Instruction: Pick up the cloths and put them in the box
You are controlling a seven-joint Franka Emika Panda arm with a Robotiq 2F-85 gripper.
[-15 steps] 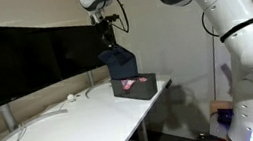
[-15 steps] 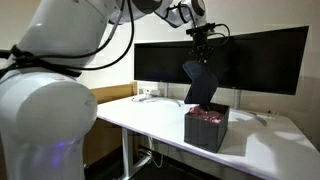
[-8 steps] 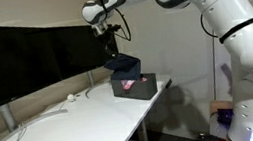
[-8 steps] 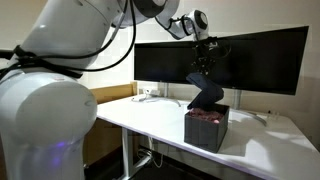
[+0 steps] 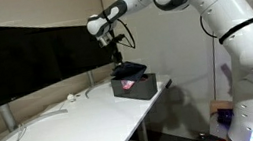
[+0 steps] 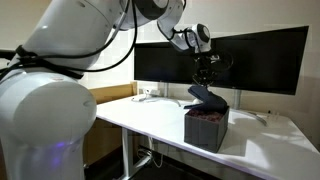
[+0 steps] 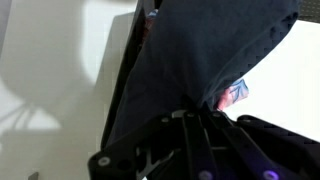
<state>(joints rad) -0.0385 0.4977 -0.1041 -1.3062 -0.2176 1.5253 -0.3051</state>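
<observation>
My gripper (image 6: pixel 204 81) grips the navy cloth (image 6: pixel 203 96), which hangs into the box (image 6: pixel 205 133); next I must let go.

You are holding the dark navy cloth (image 5: pixel 128 70) bunched and drooping from the gripper (image 5: pixel 118 58), and its lower folds are draping over the open top of the box (image 5: pixel 136 90). The box, dark grey, low and rectangular, is standing upright near a corner of the table, close to its edge. The pink-red floral cloth (image 6: pixel 207 116) is lying crumpled inside the box, mostly covered by the navy one.
</observation>
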